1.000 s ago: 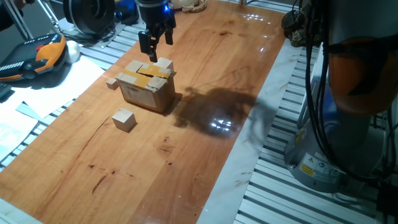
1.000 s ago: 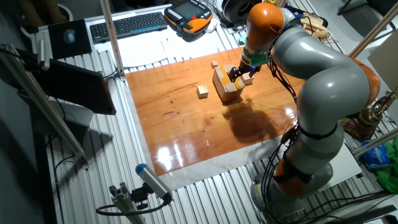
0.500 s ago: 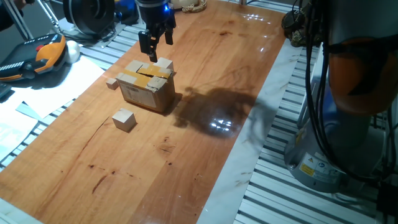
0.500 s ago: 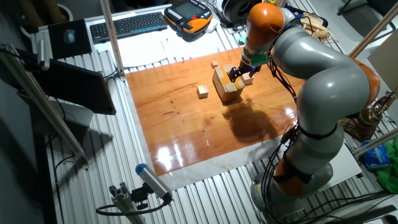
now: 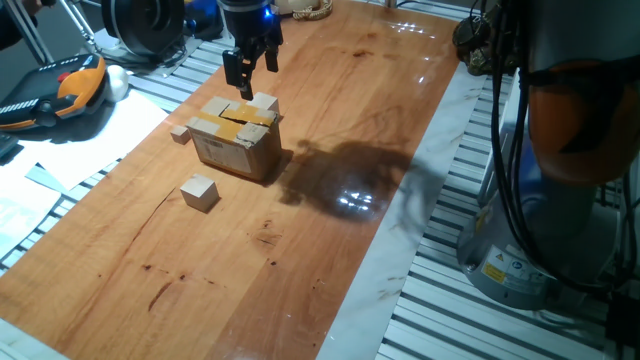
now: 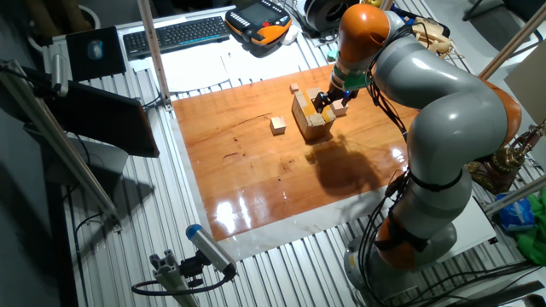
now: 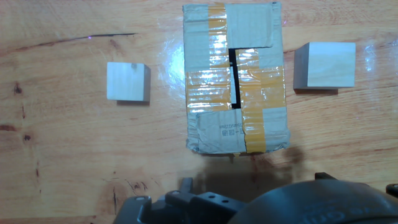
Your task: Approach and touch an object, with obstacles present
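near block: small wooden block (image 5: 200,192), alone on the bare worktop (image 5: 330,130), closest to that fixed camera, well apart from the box. Obstacle or target, cannot tell.
box: taped cardboard box (image 5: 236,136) mid-worktop, seam and yellow tape on top; fills the centre of the hand view (image 7: 236,81). Most likely the touch target, a judgement only.
flanking blocks: second wooden block (image 5: 265,103) touching or just beside the box's far corner; tiny block (image 5: 180,134) just beside the box's other end. In hand view, one block each side of the box (image 7: 324,65), (image 7: 127,81), both clear of it.
fingers: gripper (image 5: 249,67) above the far edge of the box, not touching anything. Two dark fingers (image 5: 231,70) visibly parted with nothing between, so released and empty.
target vs fingers: box directly below and slightly nearer the camera than the tips; second block just beside the descent line.
step: holding still above the box, before the final approach to contact.
how to do it well: straight down, slow, onto the taped top near the seam; keep off the far corner to avoid clipping the second block. Stop at first contact, since a light box will slide if pushed sideways.
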Tool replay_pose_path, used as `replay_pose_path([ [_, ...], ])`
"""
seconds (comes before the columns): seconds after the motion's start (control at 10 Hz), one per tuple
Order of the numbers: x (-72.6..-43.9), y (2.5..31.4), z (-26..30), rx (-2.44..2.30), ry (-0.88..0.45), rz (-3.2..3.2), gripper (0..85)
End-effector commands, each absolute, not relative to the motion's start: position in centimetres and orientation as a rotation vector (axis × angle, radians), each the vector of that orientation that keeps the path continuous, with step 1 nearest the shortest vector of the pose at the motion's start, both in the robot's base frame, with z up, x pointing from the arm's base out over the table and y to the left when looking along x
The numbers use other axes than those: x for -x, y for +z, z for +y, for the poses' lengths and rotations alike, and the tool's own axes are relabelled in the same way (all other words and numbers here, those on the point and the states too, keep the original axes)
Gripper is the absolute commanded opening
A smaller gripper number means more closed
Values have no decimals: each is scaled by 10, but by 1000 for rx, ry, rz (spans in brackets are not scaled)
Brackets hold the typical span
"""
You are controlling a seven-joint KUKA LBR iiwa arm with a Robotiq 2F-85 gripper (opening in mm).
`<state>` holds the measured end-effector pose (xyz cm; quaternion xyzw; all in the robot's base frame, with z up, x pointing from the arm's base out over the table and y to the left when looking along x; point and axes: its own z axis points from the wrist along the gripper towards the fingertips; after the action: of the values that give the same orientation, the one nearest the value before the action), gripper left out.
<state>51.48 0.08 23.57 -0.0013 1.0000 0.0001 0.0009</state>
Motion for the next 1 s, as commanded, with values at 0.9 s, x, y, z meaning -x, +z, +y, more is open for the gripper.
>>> replay_pose_path([
  [0.9,-522,234,-7,39,14,3133,0],
])
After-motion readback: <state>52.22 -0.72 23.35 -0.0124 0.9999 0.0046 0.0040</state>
